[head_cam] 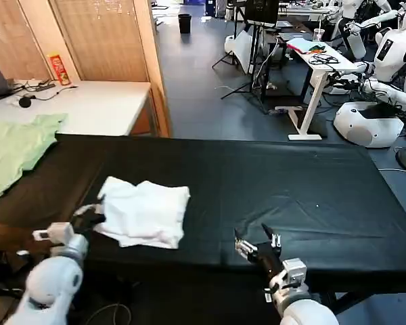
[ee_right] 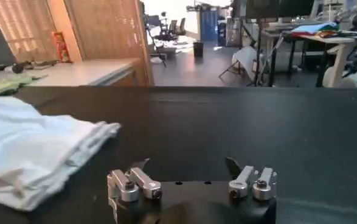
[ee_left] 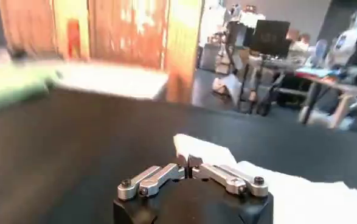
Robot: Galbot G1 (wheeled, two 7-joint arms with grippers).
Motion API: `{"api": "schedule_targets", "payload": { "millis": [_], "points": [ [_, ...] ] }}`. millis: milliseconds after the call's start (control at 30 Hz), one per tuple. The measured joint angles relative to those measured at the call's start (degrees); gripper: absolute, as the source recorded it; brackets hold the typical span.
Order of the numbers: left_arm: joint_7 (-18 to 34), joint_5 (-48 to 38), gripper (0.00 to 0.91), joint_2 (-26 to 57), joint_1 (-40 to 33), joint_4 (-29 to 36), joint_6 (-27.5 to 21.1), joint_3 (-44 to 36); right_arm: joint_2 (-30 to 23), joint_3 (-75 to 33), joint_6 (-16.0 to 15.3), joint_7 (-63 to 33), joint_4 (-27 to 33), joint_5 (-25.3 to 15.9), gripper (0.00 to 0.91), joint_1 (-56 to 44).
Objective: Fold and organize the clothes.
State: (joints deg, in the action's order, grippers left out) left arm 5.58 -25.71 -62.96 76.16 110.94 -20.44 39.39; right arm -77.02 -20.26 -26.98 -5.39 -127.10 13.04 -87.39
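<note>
Head view: I see the folded white T-shirt (head_cam: 144,212), soft and rumpled, on the black table (head_cam: 291,183), 9 o'clock of centre; a green garment (head_cam: 17,145) lies at 10 o'clock.

Left wrist view: left gripper (ee_left: 191,166) pinches the shirt's edge.

Right wrist view: right gripper (ee_right: 189,164) is spread, clear of cloth.

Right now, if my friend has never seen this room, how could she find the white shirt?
Look at the long black table in front of the robot. Toward its left end, near the front edge, lies the white T-shirt, folded into a rumpled bundle beside the left gripper. Its neighbour, the light green garment, lies spread flat farther left.
</note>
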Motion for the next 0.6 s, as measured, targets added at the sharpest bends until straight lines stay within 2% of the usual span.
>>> {"api": "schedule_targets", "payload": {
  "millis": [300, 467, 600],
  "points": [
    [0.05, 6.16, 0.000, 12.18, -0.46, 1.00, 2.20, 6.59, -0.39, 0.02, 0.01, -0.05, 0.56, 0.00, 0.878, 0.19],
    [1.14, 6.93, 0.000, 13.04, 1.05, 5.60, 1.15, 6.26, -0.58, 0.27, 0.19, 0.06, 0.98, -0.40, 0.878, -0.29],
    [2.77, 6.73, 0.000, 10.48, 1.92, 9.55, 0.06, 2.29, -0.75, 0.41, 0.29, 0.20, 1.15, -0.90, 0.878, -0.43]
  ]
}}
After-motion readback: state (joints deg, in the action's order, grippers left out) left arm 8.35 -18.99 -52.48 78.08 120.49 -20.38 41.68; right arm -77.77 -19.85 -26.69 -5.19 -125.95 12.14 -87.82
